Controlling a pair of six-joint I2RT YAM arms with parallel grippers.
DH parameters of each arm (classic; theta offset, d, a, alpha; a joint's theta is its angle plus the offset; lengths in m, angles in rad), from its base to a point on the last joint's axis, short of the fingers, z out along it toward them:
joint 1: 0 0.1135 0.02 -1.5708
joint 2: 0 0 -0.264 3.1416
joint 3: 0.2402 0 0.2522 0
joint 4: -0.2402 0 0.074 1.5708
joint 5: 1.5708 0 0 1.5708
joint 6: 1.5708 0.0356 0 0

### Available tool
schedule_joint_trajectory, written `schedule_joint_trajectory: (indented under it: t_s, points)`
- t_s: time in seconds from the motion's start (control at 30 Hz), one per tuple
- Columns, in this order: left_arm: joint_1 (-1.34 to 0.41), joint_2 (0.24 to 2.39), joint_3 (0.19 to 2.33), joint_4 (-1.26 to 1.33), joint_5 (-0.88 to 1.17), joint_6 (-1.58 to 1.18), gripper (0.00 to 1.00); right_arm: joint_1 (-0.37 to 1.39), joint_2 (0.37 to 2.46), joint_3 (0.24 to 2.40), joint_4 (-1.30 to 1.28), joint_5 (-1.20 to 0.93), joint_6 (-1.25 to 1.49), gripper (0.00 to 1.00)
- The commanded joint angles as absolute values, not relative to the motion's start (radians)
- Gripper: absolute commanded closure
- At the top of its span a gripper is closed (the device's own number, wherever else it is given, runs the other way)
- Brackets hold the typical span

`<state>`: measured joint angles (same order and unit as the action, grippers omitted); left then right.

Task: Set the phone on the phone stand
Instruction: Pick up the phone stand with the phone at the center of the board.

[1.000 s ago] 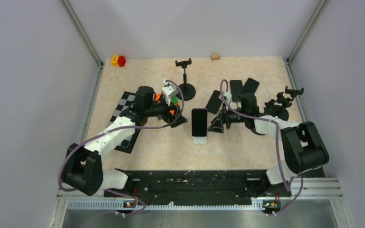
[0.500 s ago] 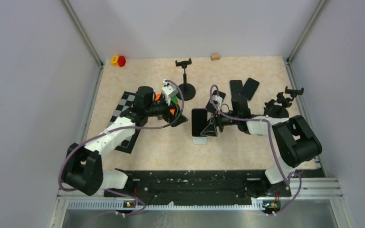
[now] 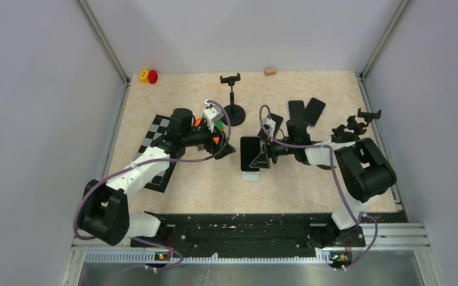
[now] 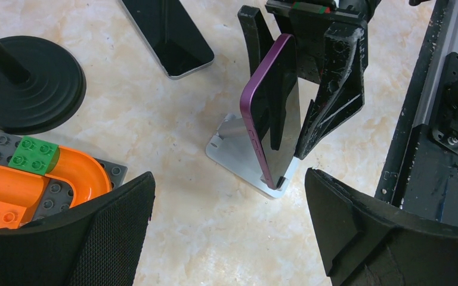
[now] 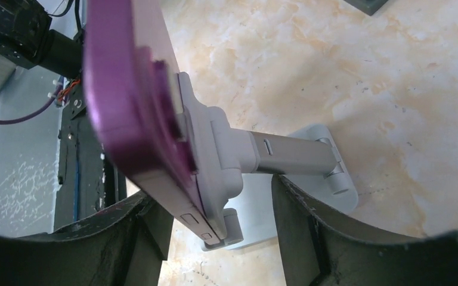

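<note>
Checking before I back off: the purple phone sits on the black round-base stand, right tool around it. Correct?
Not quite: the stand is wrong. The purple phone sits on the silver stand, right tool around it; the left wrist view shows this.

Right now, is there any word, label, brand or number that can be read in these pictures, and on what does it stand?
None can be read.
The phone: dark screen, plain purple edge, no text.
The stand: plain grey, no mark.
The spare phone: dark screen, no text.
</note>
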<state>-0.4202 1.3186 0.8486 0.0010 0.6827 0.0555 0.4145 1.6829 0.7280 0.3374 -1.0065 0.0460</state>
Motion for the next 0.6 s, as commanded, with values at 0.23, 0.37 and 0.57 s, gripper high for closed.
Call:
schedule_joint_trajectory:
  t_s: [0.23,0.37,0.57]
  points:
    - [-0.420,1.336,0.854,0.035,0.675,0.076,0.01,0.426,1.723,0.776,0.408,-1.094,0.055,0.47]
    - [-0.420,1.349,0.862,0.022,0.670,0.080,0.01,0.434,1.729,0.784,0.408,-1.106,0.056,0.49]
    - [-0.420,1.349,0.865,0.017,0.668,0.085,0.01,0.444,1.735,0.798,0.416,-1.113,0.055,0.55]
